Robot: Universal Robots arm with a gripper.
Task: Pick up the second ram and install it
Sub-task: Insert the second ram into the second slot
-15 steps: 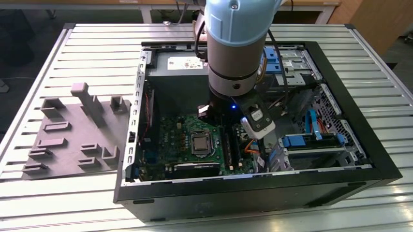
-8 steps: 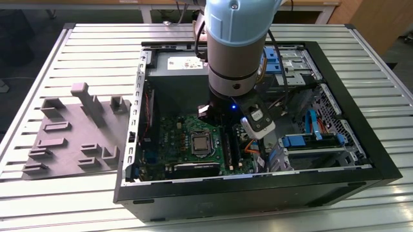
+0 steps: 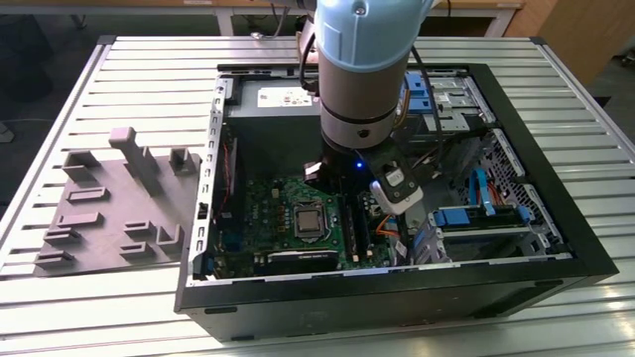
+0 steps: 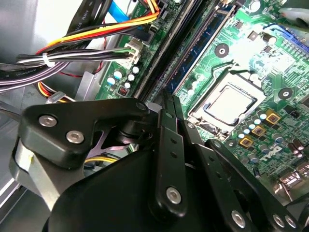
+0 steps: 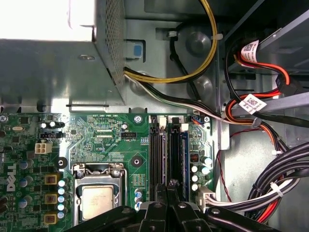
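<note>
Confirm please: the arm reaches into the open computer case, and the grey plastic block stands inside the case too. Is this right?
Not quite. The arm does reach into the open computer case, but the grey plastic block stands outside it, on the table at the exterior view's left.

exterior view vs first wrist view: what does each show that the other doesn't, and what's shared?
Exterior view alone: the grey plastic block with upright posts on the slatted table beside the open computer case, and the arm reaching down into it.

First wrist view alone: the gripper just above the memory slots, with two sticks seated there.

Shared: green motherboard and processor socket.
</note>
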